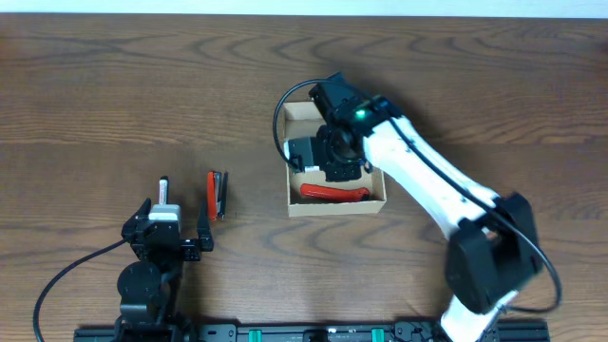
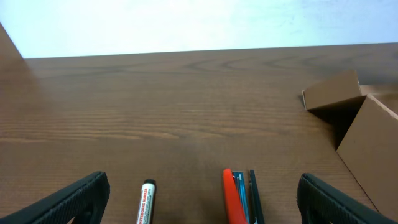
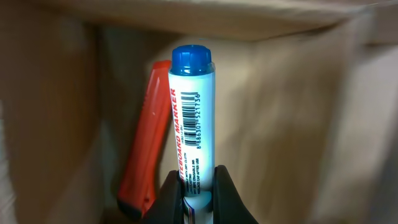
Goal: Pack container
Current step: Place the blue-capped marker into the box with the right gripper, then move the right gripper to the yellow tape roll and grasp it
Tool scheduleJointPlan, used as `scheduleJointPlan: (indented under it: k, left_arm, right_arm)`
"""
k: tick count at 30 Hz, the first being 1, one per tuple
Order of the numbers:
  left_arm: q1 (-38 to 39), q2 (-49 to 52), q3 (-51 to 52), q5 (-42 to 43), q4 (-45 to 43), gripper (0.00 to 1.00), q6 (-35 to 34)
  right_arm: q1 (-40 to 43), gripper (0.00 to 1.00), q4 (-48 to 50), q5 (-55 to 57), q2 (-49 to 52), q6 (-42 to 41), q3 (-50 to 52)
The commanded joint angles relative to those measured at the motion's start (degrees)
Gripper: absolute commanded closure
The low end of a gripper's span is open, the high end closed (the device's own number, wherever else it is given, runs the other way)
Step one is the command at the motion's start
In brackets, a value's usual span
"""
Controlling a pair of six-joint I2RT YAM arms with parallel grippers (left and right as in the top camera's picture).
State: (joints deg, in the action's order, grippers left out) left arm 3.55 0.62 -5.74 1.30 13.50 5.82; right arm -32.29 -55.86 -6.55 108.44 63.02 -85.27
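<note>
table (image 1: 85,85) of brown wood under it all. left claw (image 1: 174,223) at the near left, spread wide, nothing in it. just past its tips, white marker (image 1: 163,189), then red and black tool (image 1: 218,195), side by side on the table, not touching. in the middle, tan cardboard box (image 1: 337,207), top open, red tool (image 1: 332,193) lying inside. right claw (image 3: 198,186) above the box, squeezed tight on whiteboard marker (image 3: 191,118) with blue cap, above the red tool.
</note>
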Motion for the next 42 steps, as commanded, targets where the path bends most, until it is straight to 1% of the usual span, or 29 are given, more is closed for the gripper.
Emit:
scheduleJointPlan:
  k: [1,5,10,12,14,17,18,20,22,24,26,28,30,33,34,36,37,38,42]
  left_arm:
    - [0.17,-0.33,1.49,0.20,0.59,0.05,-0.26]
    - [0.17,-0.33,1.49,0.20,0.59,0.05,-0.28]
    - [0.17,-0.33,1.49,0.20,0.59,0.05,-0.28]
    - [0.17,-0.33,1.49,0.20,0.59,0.05,-0.26]
    - [0.17,-0.33,1.49,0.20,0.59,0.05,-0.26]
    - [0.17,-0.33,1.49,0.20,0.59,0.05,-0.26]
    - [0.17,-0.33,1.49,0.20,0.59,0.05,-0.26]
    - [0.17,-0.33,1.49,0.20,0.59,0.05,-0.28]
    - [0.17,-0.33,1.49,0.22,0.59,0.05,-0.28]
    - [0.17,-0.33,1.49,0.22,0.59,0.05,-0.26]
    - [0.17,-0.33,1.49,0.22,0.59,0.04,-0.28]
    - [0.17,-0.33,1.49,0.22,0.59,0.05,-0.28]
    - [0.17,-0.33,1.49,0.22,0.59,0.05,-0.28]
    - [0.17,-0.33,1.49,0.22,0.59,0.05,-0.28]
    - [0.17,-0.33,1.49,0.22,0.59,0.05,-0.28]
    - [0.17,-0.33,1.49,0.22,0.59,0.05,-0.28]
    - [0.17,-0.33,1.49,0.22,0.59,0.05,-0.28]
    - [0.17,-0.33,1.49,0.22,0.59,0.05,-0.28]
    - [0.17,-0.33,1.49,0.22,0.59,0.05,-0.28]
  right_arm:
    - [0.61,0.99,-0.13,-1.66,4.39,1.36,0.00]
    - [0.61,0.99,-0.59,-1.66,8.00,1.36,0.00]
    - [0.61,0.99,-0.52,-2.71,8.57,1.33,0.00]
    - [0.61,0.95,-0.57,-2.71,8.57,1.27,0.00]
    - [0.61,0.81,-0.52,-2.71,8.57,0.20,-0.02]
    - [0.61,0.65,-0.63,-3.37,8.04,-2.27,-0.20]
    - [0.61,0.46,-0.72,-3.72,7.45,-2.86,-0.28]
    - [0.74,0.26,-0.74,-4.63,6.12,-3.06,-0.28]
    - [1.14,0.26,-0.72,-4.90,3.76,-4.52,-0.31]
    - [1.84,0.27,-0.72,-5.35,1.05,-7.43,-0.35]
    - [3.19,0.28,-0.68,-5.51,-2.10,-13.27,-0.35]
    - [4.90,0.26,-0.96,-5.51,-5.07,-19.58,-0.35]
    - [7.17,0.16,-1.77,-5.46,-8.37,-27.10,-0.35]
    - [11.26,0.11,-2.91,-5.49,-12.81,-38.05,-0.35]
    - [13.20,0.11,-3.69,-5.49,-14.53,-41.94,-0.35]
    - [15.93,0.12,-4.85,-5.44,-16.59,-45.62,-0.35]
    - [17.79,0.15,-5.27,-4.48,-17.73,-48.15,-0.35]
    - [19.45,0.14,-5.31,-2.43,-18.60,-52.37,-0.35]
    - [26.99,0.03,-6.25,8.79,-21.64,-71.49,-0.35]
